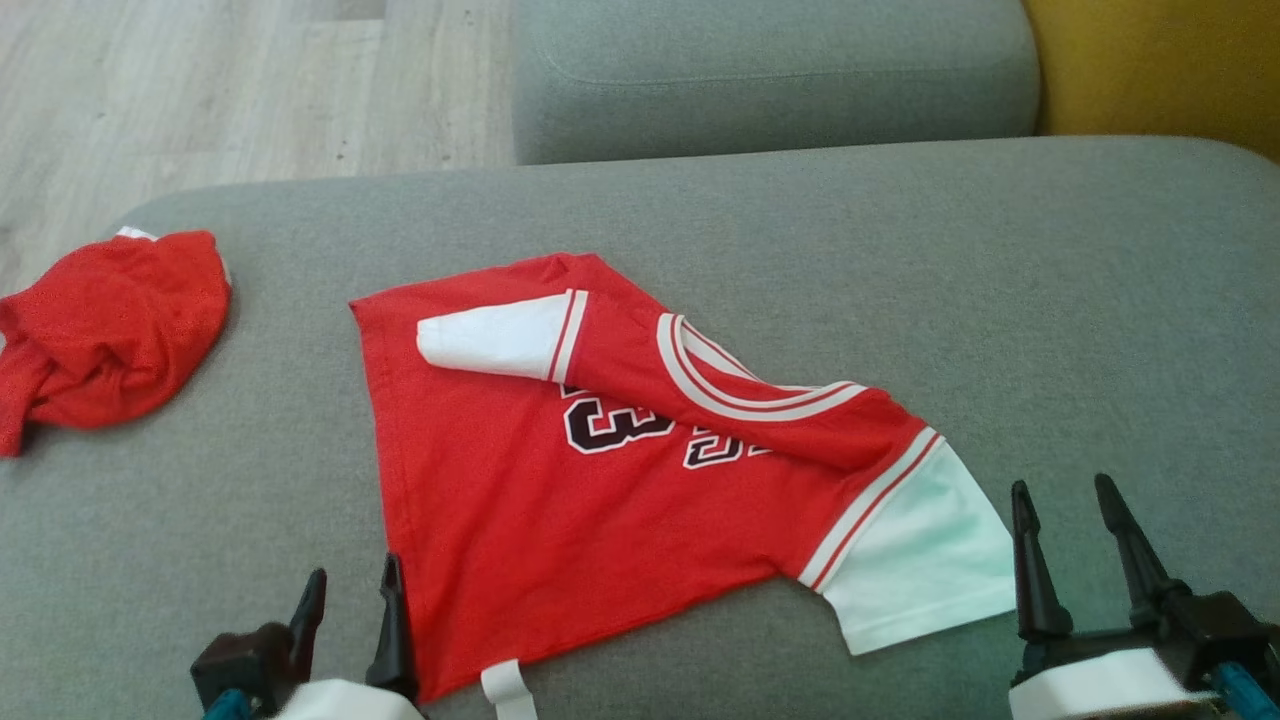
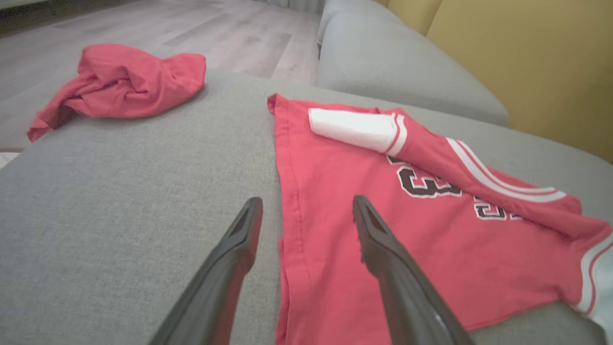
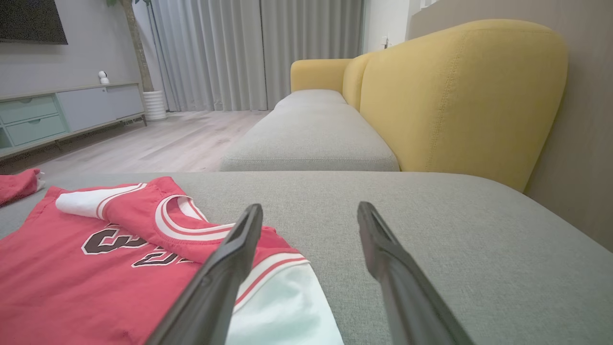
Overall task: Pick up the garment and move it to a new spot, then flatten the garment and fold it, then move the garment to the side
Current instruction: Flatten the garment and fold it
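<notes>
The garment (image 1: 520,520) was made of matt red cloth, the sofa seat (image 1: 900,250) covered in coarse grey weave, the floor (image 1: 200,90) laid in pale wood.

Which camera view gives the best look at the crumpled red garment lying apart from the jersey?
The left wrist view: the crumpled red garment appears whole there, its folds clear. In the head view it is cut by the picture's left edge. The right wrist view catches just a corner of it.

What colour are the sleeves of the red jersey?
White sleeves, each edged with red and white stripes; the head view shows this best.
</notes>
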`<state>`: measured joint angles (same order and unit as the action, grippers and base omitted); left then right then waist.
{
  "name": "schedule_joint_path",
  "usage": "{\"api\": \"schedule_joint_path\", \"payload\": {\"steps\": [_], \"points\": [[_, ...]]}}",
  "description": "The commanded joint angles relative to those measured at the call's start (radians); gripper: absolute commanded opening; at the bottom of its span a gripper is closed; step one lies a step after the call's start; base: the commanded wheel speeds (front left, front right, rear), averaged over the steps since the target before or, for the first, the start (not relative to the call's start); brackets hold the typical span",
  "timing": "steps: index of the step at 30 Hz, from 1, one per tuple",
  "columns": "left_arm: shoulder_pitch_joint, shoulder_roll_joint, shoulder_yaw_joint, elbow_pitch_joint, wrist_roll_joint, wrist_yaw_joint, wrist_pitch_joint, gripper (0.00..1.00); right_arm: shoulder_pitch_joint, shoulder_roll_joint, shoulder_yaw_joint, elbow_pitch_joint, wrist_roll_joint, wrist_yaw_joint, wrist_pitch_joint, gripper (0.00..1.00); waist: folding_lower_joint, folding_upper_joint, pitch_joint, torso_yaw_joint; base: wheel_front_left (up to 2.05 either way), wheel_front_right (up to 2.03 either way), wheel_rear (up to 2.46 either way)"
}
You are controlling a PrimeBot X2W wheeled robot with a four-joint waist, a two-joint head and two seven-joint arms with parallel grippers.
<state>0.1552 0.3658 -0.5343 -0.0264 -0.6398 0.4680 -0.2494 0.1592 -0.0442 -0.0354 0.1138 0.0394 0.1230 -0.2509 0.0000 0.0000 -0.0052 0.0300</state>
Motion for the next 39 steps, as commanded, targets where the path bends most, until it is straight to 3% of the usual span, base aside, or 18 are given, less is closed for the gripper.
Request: {"api": "schedule_joint_path", "payload": {"steps": [1,7,8,13,19,30,36,39], "points": [[-0.039,-0.014,0.071,-0.024,0.046,-0.030,-0.012,1.00,-0.031,-0.006,0.018,-0.038,-0.010,0.008,-0.011,1.00,0.0000,0.0000,-0.003,0.006,0.00,0.00,0.00],[-0.005,-0.130,0.207,0.002,0.247,-0.172,-0.012,1.00,-0.025,-0.006,0.003,-0.018,-0.024,0.008,-0.011,1.00,0.0000,0.0000,-0.005,0.024,0.00,0.00,0.00],[-0.005,-0.130,0.207,0.002,0.247,-0.172,-0.012,1.00,-0.025,-0.006,0.003,-0.018,-0.024,0.008,-0.011,1.00,0.0000,0.0000,-0.005,0.024,0.00,0.00,0.00],[0.010,-0.204,0.280,0.036,0.351,-0.268,-0.012,1.00,-0.021,-0.006,0.008,0.014,-0.013,0.008,-0.011,1.00,0.0000,0.0000,-0.005,0.028,0.00,0.00,0.00],[0.019,-0.260,0.354,0.057,0.424,-0.344,-0.012,1.00,-0.021,-0.006,0.009,0.038,-0.001,0.008,-0.011,1.00,0.0000,0.0000,-0.007,0.021,0.00,0.00,0.00],[0.020,-0.303,0.428,0.084,0.479,-0.418,-0.012,1.00,-0.031,-0.006,0.010,0.044,0.003,0.008,-0.011,1.00,0.0000,0.0000,-0.008,0.013,0.00,0.00,0.00],[0.039,-0.309,0.420,0.164,0.486,-0.410,-0.003,1.00,-0.039,-0.006,0.023,0.066,-0.003,0.008,0.011,1.00,0.0000,0.0000,-0.013,0.010,0.00,0.00,0.00],[0.036,-0.307,0.406,0.164,0.481,-0.401,0.107,1.00,-0.067,-0.006,0.024,0.057,-0.015,0.008,0.120,1.00,0.0000,0.0000,-0.012,0.005,0.00,0.00,0.00]]}}
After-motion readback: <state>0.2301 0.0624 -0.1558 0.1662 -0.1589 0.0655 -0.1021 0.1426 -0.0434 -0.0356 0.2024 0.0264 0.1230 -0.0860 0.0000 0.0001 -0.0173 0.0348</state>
